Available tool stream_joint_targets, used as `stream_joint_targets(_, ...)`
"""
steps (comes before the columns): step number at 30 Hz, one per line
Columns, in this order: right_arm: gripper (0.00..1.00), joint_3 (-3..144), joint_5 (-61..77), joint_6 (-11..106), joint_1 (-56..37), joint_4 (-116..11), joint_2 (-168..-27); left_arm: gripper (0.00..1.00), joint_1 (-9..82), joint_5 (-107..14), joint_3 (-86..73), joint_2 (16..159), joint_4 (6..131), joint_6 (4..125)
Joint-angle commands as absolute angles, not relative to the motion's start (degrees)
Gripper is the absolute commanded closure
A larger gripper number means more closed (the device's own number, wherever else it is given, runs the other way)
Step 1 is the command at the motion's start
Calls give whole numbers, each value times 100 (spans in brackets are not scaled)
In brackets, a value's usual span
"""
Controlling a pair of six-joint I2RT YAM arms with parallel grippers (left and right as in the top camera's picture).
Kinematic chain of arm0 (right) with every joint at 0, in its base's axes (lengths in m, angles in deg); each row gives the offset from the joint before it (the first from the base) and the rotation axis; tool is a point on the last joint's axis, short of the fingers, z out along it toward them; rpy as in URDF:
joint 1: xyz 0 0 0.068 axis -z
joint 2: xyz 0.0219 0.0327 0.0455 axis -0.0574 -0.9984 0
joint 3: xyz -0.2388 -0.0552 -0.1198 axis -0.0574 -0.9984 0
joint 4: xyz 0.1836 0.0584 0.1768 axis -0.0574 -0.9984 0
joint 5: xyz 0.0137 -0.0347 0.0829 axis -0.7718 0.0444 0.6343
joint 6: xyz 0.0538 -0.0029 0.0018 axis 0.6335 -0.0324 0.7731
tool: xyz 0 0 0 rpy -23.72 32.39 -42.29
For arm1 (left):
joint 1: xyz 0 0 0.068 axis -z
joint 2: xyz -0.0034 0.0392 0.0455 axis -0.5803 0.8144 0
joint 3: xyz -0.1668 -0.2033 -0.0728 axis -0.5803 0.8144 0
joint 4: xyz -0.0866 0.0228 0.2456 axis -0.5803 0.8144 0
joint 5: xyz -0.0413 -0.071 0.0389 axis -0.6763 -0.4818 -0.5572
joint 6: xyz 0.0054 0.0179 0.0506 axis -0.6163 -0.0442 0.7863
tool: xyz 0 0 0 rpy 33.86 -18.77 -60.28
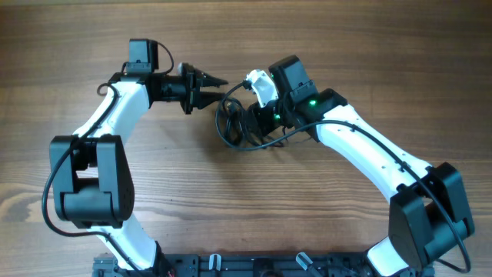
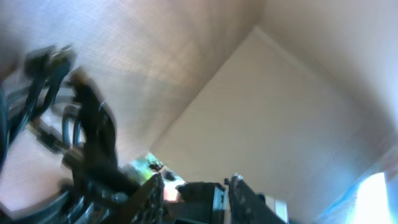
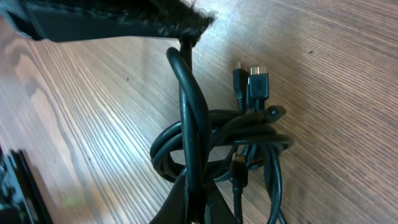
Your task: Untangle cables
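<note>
R pincer [image 1: 250,117] over cable tangle [image 3: 193,146]; L pincer [image 1: 217,89] spread, just beside.

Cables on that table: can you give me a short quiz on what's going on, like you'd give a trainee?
1. True or false: the cables lie spread out in separate straight lines on the table.
2. The right gripper is: A) above the cables; B) at the table's edge, far from them; C) out of sight.
3. In the right wrist view, what tips the cable ends?
Key: 1 false, they form one tangled bundle; 2 A; 3 plugs.
</note>
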State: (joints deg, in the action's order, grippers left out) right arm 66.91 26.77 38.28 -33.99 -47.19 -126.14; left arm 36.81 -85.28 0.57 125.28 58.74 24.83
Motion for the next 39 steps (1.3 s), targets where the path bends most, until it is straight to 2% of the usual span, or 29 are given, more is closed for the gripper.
stream_joint_targets(1, 96, 6706, 2830, 4295, -3397, -4658, -12610, 60, 3681, -8458, 16, 12464, 5571, 4516)
stream_joint_targets(4, 96, 6706, 2830, 4527, -3397, -4674, -12610, 67, 3729, -8076, 16, 12466, 5713, 5200)
stream_joint_targets(8, 96, 6706, 2747, 4610, -3397, -4676, -12610, 78, 3788, -7317, 16, 12466, 5964, 5296)
stream_joint_targets(13, 96, 6706, 2332, 4988, -3397, -4599, -12610, 80, 3782, -7121, 16, 12466, 6076, 5301)
stream_joint_targets(15, 96, 6706, 2334, 5091, -3397, -4507, -12610, 85, 3784, -7035, 16, 12466, 6117, 5487)
stream_joint_targets(18, 96, 6706, 2332, 5183, -3386, -4442, -12610, 87, 3784, -7051, 16, 12464, 6130, 5557)
stream_joint_targets(23, 96, 6706, 2334, 5336, -3333, -4429, -12612, 84, 3793, -7545, 16, 12464, 5957, 6466)
stream_joint_targets(27, 96, 6706, 2585, 5347, -3307, -4291, -12612, 81, 3861, -7503, 16, 12464, 5925, 6881)
stream_joint_targets(37, 96, 6706, 2701, 5375, -3283, -4221, -12612, 73, 4199, -7438, 16, 12464, 5837, 6909)
stream_joint_targets(39, 95, 6706, 2697, 5373, -3283, -4221, -12612, 74, 4219, -7411, 16, 12464, 5846, 6909)
